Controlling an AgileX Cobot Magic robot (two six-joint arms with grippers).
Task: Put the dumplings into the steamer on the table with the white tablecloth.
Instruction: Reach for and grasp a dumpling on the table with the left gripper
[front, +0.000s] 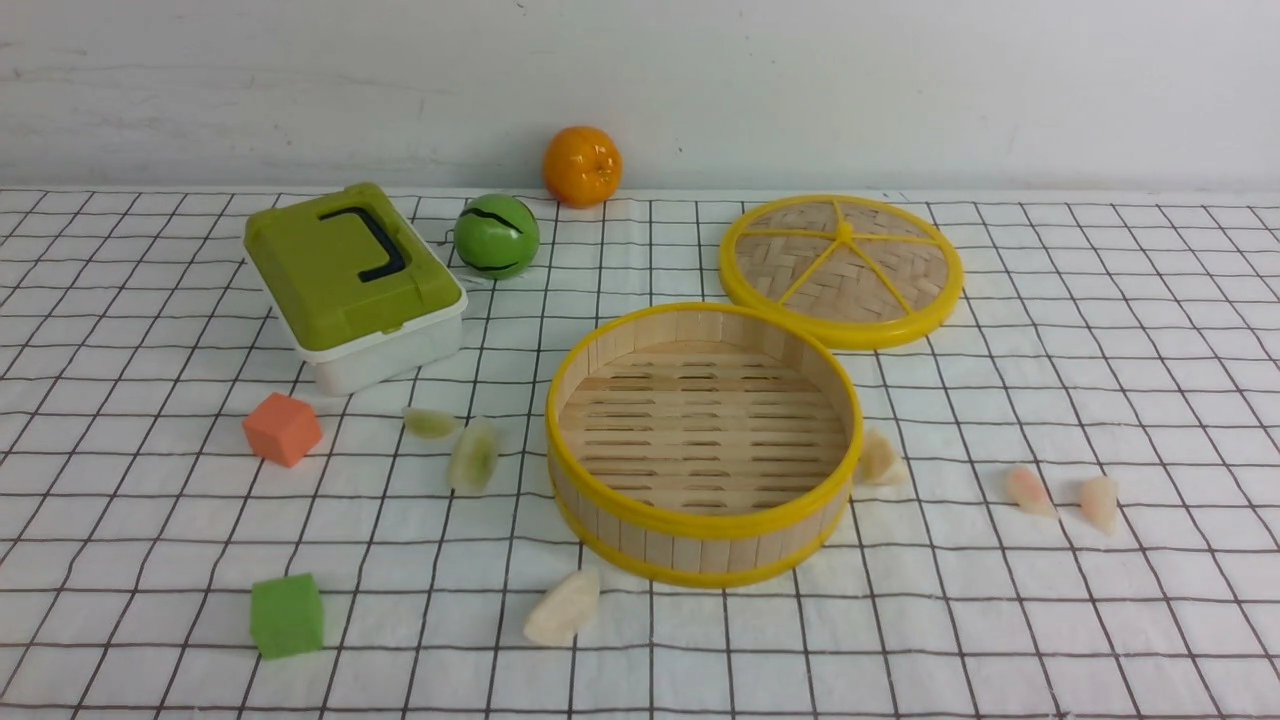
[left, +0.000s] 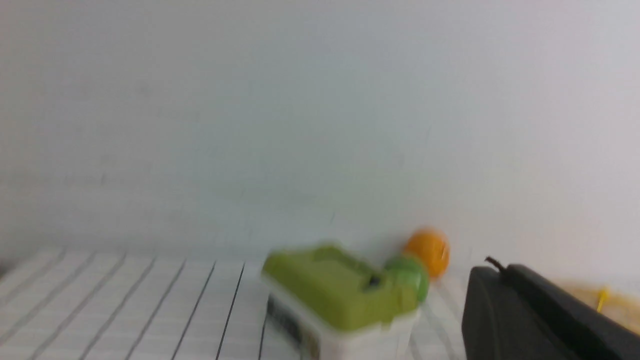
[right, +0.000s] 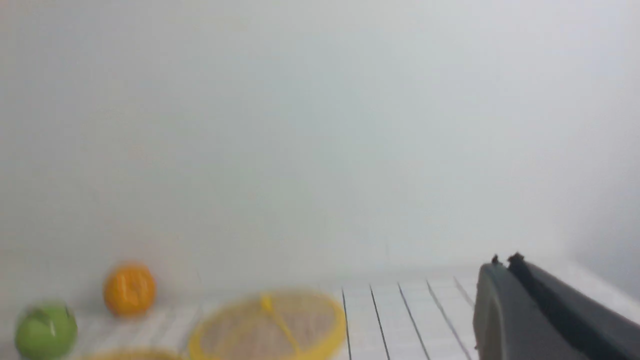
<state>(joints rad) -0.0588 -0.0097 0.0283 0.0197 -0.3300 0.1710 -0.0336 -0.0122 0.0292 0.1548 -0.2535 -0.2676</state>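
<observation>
Your left hand (left: 500, 280) and right hand (right: 505, 272) are closed, gripping nothing; you see six dumplings (front: 474, 455) lying on the white tablecloth (front: 1000, 620) around the steamer (front: 700, 525).

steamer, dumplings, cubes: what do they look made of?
Steamer: pale matt strips and floor slats, looks like bamboo; the glossy yellow rims are likely plastic. Dumplings: translucent with a waxy sheen, probably soft plastic or rubber. Cubes: matt with softly rounded edges, possibly foam.

A plain white wall (front: 900, 90) stands behind, evenly lit.
</observation>
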